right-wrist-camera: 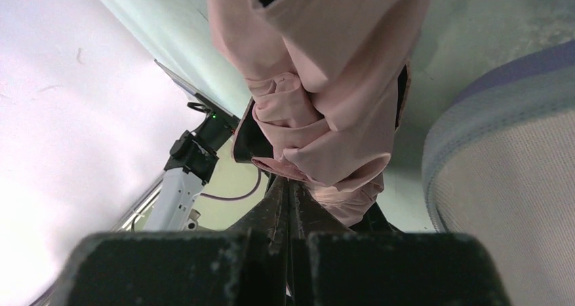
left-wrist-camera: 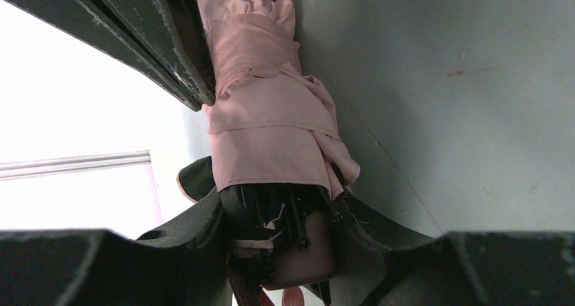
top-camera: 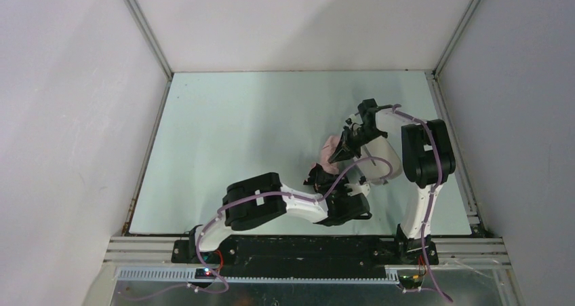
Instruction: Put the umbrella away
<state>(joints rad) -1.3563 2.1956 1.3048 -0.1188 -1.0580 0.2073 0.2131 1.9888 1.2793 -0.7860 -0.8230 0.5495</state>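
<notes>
The folded umbrella (left-wrist-camera: 266, 116) lies on the table, its pale pink canopy wrapped round black ribs. In the top view only a bit of the umbrella (top-camera: 330, 148) shows between the two grippers. My left gripper (left-wrist-camera: 285, 218) is shut round its handle end, where the dark ribs and short handle sit between the jaws. My right gripper (right-wrist-camera: 291, 184) has its fingers pressed together, tips by the pink fabric of the umbrella (right-wrist-camera: 325, 82) at the other end. Seen from above, the left gripper (top-camera: 320, 177) is nearer me and the right gripper (top-camera: 348, 148) farther back.
A pale lilac oblong case (right-wrist-camera: 502, 157) lies just right of the umbrella, and from above the case (top-camera: 377, 150) sits under the right wrist. White walls enclose the pale green table (top-camera: 237, 136). The left arm (right-wrist-camera: 180, 190) shows behind the fabric.
</notes>
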